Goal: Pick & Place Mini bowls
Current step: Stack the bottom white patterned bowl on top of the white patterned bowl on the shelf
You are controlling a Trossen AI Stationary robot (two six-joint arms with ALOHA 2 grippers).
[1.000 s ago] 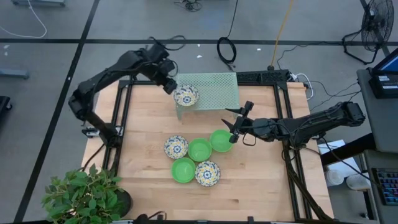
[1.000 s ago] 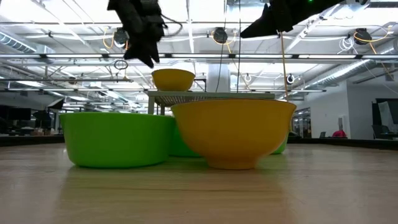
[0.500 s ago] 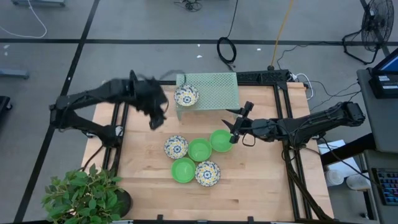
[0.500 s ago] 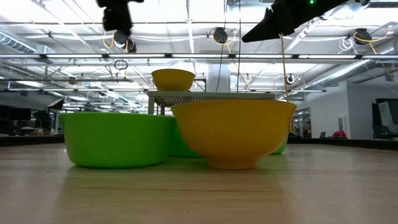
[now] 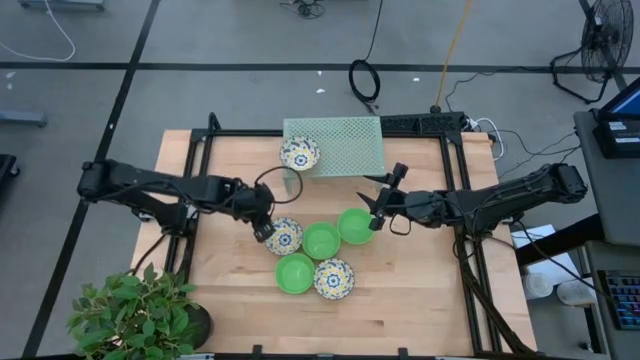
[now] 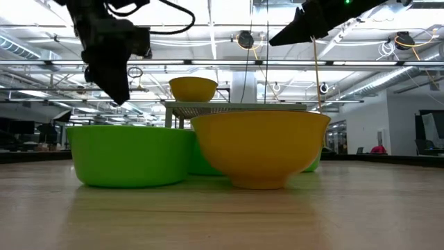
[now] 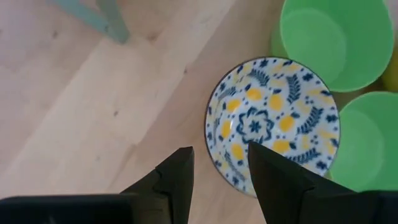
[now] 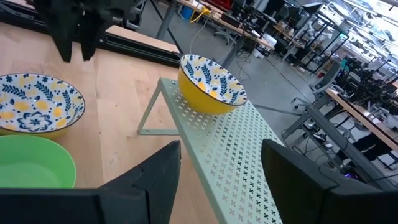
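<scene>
I've got the left pincer (image 7: 217, 171) part-open and empty, fingers straddling the near rim of a floral bowl (image 7: 273, 121) on the counter (image 5: 230, 270). Next: drop, close. Right pincer (image 5: 377, 212) half-open, idle.

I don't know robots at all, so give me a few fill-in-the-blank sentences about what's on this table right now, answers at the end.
1. One patterned bowl sits on top of the pale green mesh ____.
2. On the wooden table itself there are ____ bowls in a cluster.
3. The left gripper hangs open at the rim of a ____ bowl, not a plain green one.
4. The right gripper is empty and its jaws stand ____.

Answers: rack; five; patterned; open
</scene>
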